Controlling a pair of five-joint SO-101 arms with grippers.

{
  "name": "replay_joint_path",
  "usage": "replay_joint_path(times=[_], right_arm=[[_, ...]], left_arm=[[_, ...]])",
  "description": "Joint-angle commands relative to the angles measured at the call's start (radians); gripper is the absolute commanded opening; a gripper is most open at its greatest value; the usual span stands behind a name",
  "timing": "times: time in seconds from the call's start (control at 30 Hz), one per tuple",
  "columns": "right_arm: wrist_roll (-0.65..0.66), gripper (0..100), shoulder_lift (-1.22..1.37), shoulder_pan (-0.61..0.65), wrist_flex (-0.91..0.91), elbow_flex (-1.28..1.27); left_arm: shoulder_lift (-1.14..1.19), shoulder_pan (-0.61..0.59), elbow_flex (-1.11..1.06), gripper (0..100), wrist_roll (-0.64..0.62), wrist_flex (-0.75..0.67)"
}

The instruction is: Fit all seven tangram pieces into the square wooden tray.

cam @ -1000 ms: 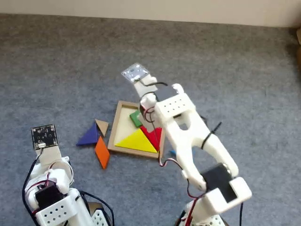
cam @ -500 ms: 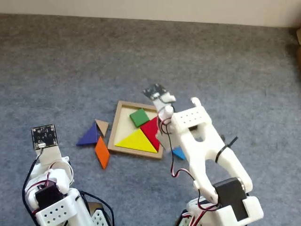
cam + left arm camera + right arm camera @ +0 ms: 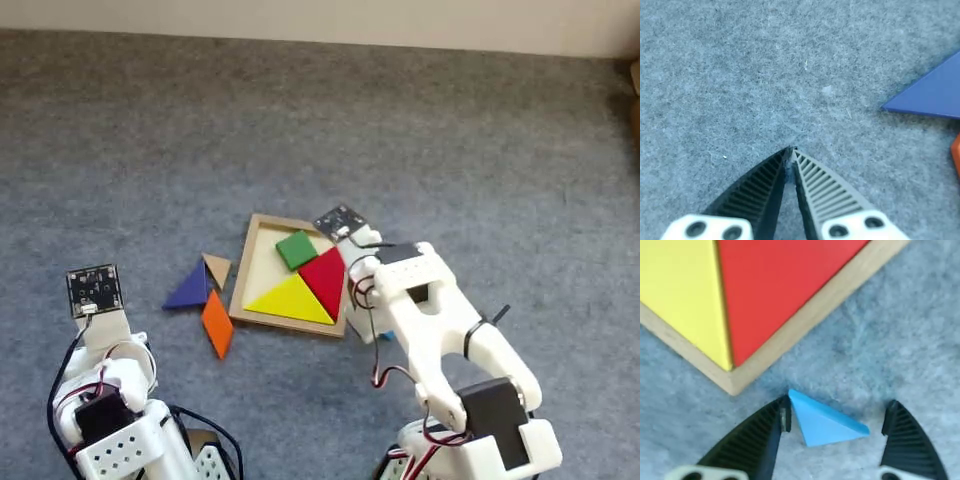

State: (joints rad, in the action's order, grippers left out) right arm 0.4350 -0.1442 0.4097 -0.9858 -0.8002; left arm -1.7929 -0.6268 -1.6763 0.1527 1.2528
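View from above and from both wrists. I see my right gripper [image 3: 837, 414] low over the carpet [image 3: 480, 150], just off the near right corner of the square wooden tray [image 3: 240, 282]. Its fingers are apart, with the light blue triangle [image 3: 826, 424] lying between them. The tray holds the yellow triangle [image 3: 290, 298], red triangle [image 3: 326, 280] and green square [image 3: 296, 249]. Left of the tray lie the dark blue triangle [image 3: 188, 290], tan triangle [image 3: 217, 268] and orange parallelogram [image 3: 217, 322]. My left gripper [image 3: 791, 151], fingers together, points at carpet near the dark blue triangle.

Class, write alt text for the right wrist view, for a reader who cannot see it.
The right hand, open, straddles a small light blue triangle lying on grey carpet. Just beyond it is a corner of the wooden tray, holding a red piece beside a yellow piece.
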Motion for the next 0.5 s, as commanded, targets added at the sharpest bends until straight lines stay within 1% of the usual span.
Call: replay_joint_path(times=[0.0, 0.1, 0.27, 0.33, 0.47], right_arm=[[0.057, 28.6, -0.048, -0.045, 0.013, 0.002], [0.057, 28.6, -0.048, -0.067, 0.013, 0.002], [0.057, 28.6, -0.048, -0.068, 0.016, 0.002], [0.051, 28.3, -0.048, -0.081, 0.051, 0.002], [0.051, 21.0, -0.048, -0.131, 0.105, 0.001]], left_arm=[[-0.038, -0.013, -0.019, 1, -0.009, 0.003], [-0.038, -0.013, -0.019, 1, -0.009, 0.003], [-0.038, -0.013, -0.019, 1, -0.009, 0.003], [-0.038, -0.015, -0.019, 1, -0.009, 0.003], [-0.039, -0.015, -0.019, 1, -0.009, 0.003]])
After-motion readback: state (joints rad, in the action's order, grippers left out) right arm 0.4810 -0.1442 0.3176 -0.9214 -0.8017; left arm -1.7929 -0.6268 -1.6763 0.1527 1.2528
